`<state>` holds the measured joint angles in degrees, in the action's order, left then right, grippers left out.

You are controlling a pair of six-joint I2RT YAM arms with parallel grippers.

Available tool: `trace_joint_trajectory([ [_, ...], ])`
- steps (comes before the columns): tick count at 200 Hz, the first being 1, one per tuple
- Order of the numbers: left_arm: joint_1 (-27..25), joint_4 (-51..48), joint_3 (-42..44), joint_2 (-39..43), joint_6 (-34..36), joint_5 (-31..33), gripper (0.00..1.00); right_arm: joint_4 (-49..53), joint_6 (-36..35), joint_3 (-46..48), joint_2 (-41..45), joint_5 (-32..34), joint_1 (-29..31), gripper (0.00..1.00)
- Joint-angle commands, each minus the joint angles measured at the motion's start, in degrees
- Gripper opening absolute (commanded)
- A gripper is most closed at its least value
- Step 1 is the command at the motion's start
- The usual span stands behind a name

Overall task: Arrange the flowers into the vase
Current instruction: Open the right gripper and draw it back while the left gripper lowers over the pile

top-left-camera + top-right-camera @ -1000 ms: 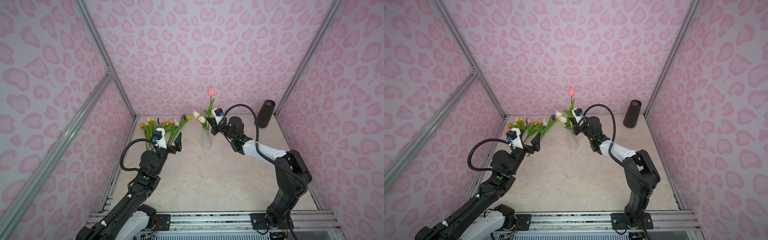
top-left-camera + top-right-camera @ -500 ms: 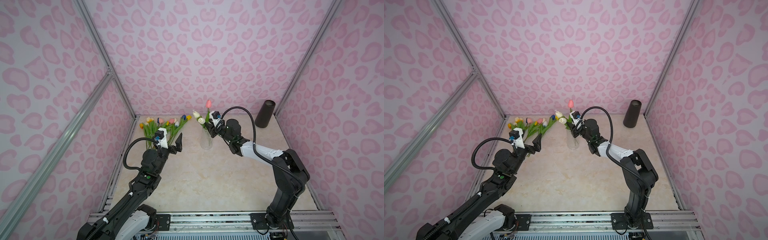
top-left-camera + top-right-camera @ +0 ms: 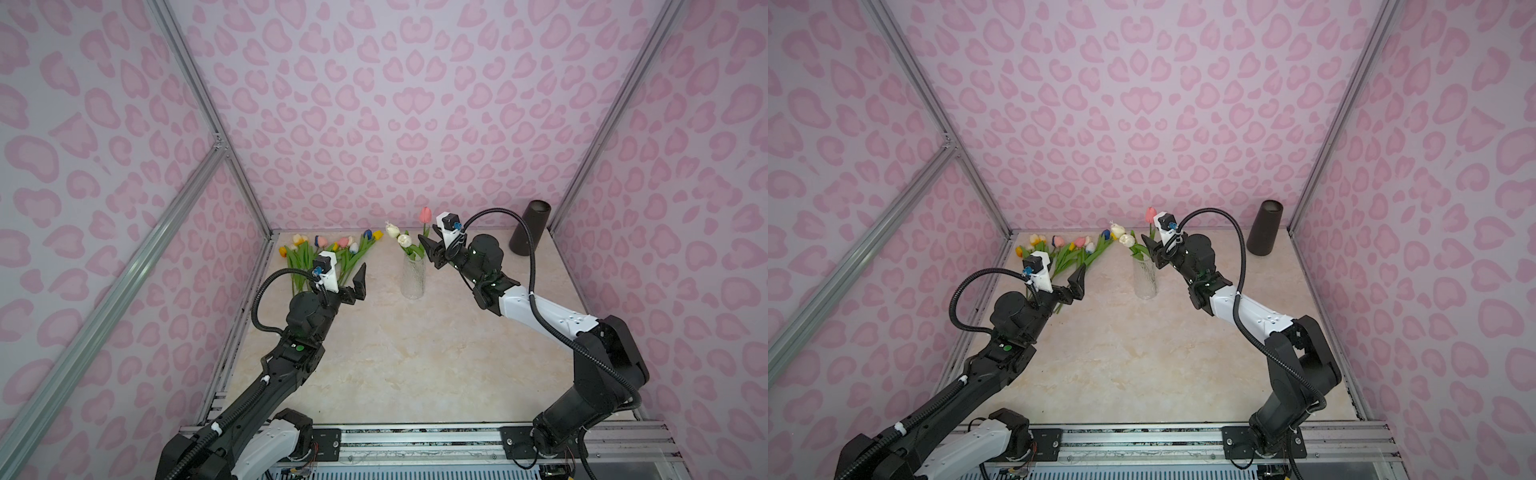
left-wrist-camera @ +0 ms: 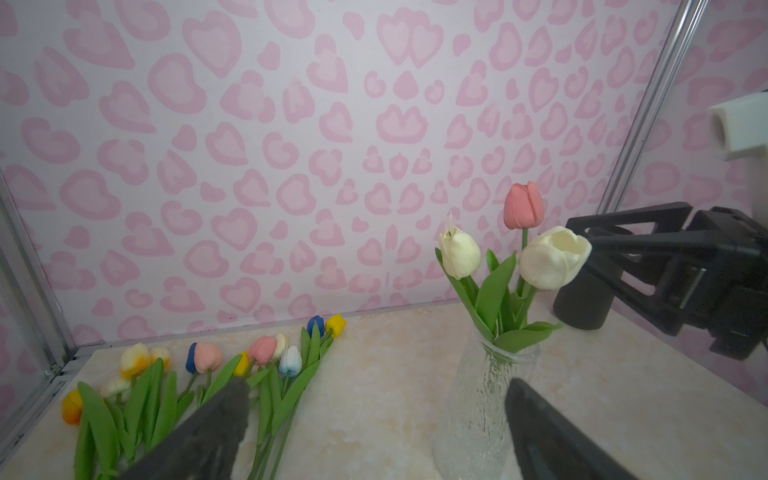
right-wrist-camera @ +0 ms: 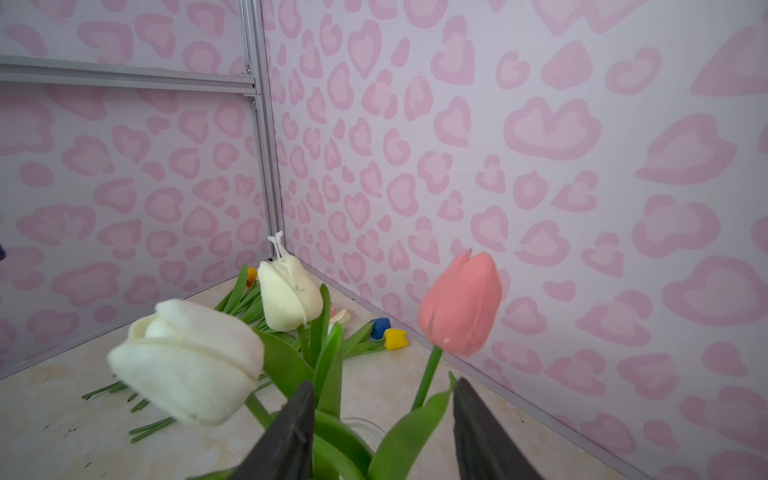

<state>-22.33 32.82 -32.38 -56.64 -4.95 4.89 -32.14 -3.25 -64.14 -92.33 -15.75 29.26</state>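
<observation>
R claw (image 5: 382, 382) sits just above the mouth of the glass vase (image 3: 413, 278), jaws approx half apart and gripping nothing. The pink tulip (image 5: 461, 303) stem runs up btwn them w/o any visible clamp, head above & ahead of the tips, lower stem down in the vase. Two cream tulips (image 5: 286, 295) stand in the same vase, on that claw's side toward the L arm. L claw (image 3: 347, 282) is spread fully wide & empty, hovering off the table (image 3: 415, 353). The loose flowers (image 3: 332, 253) lie flat just beyond & below its tips, by the back-wall corner, w/ the vase off to its side, apart. A dark cylinder (image 3: 530, 228) stands behind the R claw, well apart.
</observation>
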Motion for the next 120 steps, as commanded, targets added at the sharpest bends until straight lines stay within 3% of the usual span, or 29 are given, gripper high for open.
trace_joint_trajectory([
  [1, 0.37, 0.25, -1.39, -0.87, -0.73, 1.08, 0.97, 2.19, -0.58, 0.79, 2.77, -1.24, 0.08, 0.56],
  [34, 3.06, -5.21, -4.15, -4.15, -4.1, 3.14, 0.94, 2.93, -0.54, 3.31, 9.15, -0.61, 0.04, 0.59],
  [72, 8.22, -17.05, -10.95, -11.75, -8.31, -0.16, 0.87, 3.72, 2.02, 6.64, 17.15, 2.56, 0.07, 0.6],
  [120, 11.28, -34.79, -19.77, -22.27, -7.19, 1.21, 0.78, -13.69, 5.53, 24.51, 27.02, 2.78, 1.39, 0.59],
])
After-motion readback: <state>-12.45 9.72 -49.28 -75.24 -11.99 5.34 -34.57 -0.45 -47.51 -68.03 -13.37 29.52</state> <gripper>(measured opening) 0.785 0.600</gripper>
